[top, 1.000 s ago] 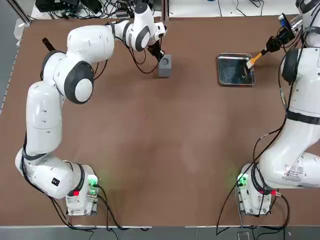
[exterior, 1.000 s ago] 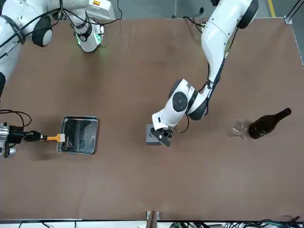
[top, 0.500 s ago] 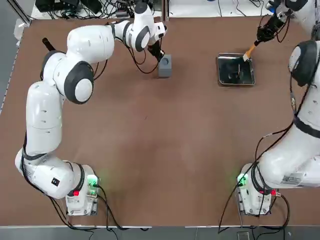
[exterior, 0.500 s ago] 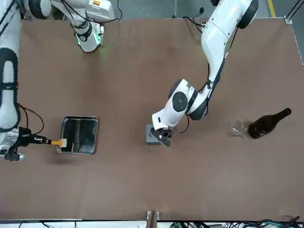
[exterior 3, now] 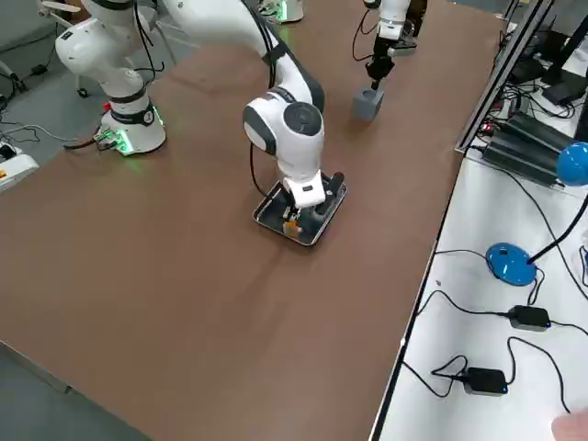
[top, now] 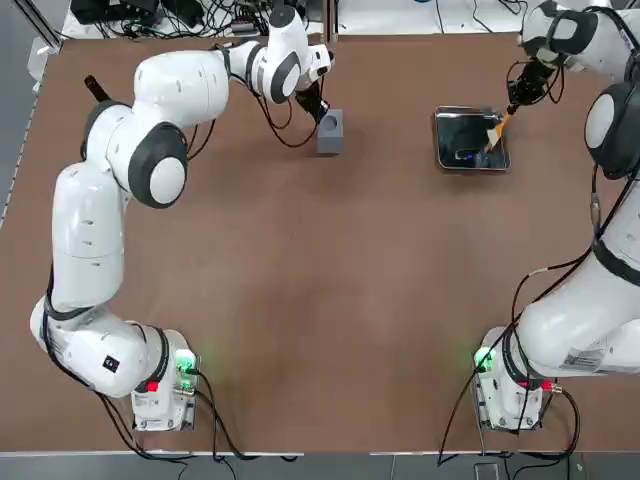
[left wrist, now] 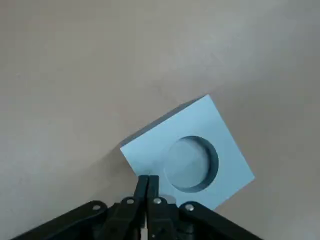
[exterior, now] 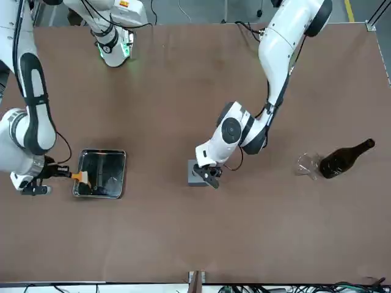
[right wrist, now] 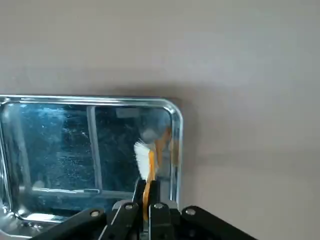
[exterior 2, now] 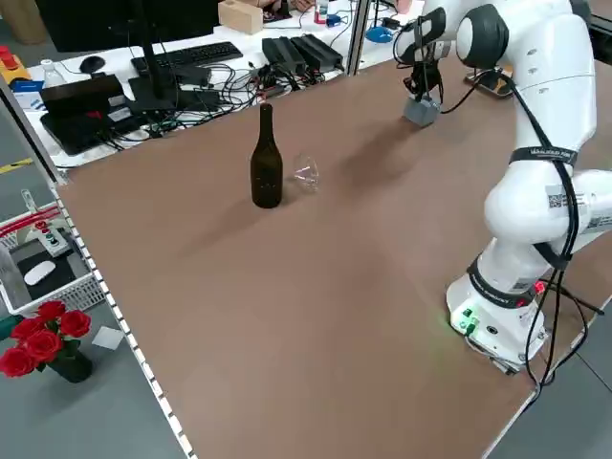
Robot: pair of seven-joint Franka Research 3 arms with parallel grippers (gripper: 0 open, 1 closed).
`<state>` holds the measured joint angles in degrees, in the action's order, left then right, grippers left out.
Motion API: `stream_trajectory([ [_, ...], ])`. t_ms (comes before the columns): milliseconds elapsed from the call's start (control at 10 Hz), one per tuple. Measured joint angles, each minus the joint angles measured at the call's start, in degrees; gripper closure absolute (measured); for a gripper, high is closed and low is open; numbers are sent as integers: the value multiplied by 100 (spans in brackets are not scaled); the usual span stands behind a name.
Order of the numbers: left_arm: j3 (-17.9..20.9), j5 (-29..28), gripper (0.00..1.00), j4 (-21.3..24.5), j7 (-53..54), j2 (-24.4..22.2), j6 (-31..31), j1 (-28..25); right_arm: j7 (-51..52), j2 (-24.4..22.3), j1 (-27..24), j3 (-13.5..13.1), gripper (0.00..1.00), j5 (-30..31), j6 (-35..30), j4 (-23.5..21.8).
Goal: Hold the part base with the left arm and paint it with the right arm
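Top view clock, 12 = far side of the brown counter (top: 320, 300): part base, a small grey cube-like block with a round recess in its top face (top: 330, 132), sat near the far edge at 12 o'clock. The left arm, large, white and jointed with grey joint rings (top: 92, 235), reached out to it; its dark left gripper (left wrist: 148, 180) was right at the block, fingers together, no opening between them. Couldn't tell whether the tips touched the block or sat just above it. The right arm, same white jointed build (top: 585, 260), was out at about 2 o'clock. Its dark right gripper (right wrist: 146, 185) was closed on an orange-handled brush with white bristles (right wrist: 151, 167). Bristles were over the shallow rectangular shiny metal tray (top: 437, 145), which sat at 2 o'clock; brush was toward the tray's own 3 o'clock side. Bristle contact with the tray bottom: couldn't tell. In the front view, a dark brown glass bottle (exterior: 342, 162) stood upright at the block's 3 o'clock, well apart, with a clear glass (exterior: 308, 165) just beside it, between bottle and block.
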<state>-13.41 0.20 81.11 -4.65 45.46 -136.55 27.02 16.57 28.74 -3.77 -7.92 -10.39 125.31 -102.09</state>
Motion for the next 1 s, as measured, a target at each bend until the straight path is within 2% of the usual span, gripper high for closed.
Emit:
stream_trajectory([
  [300, 0, 0, 95, 0, 0, 0, 0, 0, -954, -1, 21, 556, 95, 150, 55, -73],
  [800, 0, 0, 94, 0, 0, 0, 0, 0, -2787, -5, 54, 1648, 95, 161, 196, -102],
  [900, 0, 0, 95, 0, 0, 0, 0, 1, -2943, -13, 56, 1757, 95, 164, 177, -102],
  [1000, 0, 0, 95, 0, 0, 0, -1, 1, -2939, -22, 40, 1748, 95, 166, 145, -103],
])
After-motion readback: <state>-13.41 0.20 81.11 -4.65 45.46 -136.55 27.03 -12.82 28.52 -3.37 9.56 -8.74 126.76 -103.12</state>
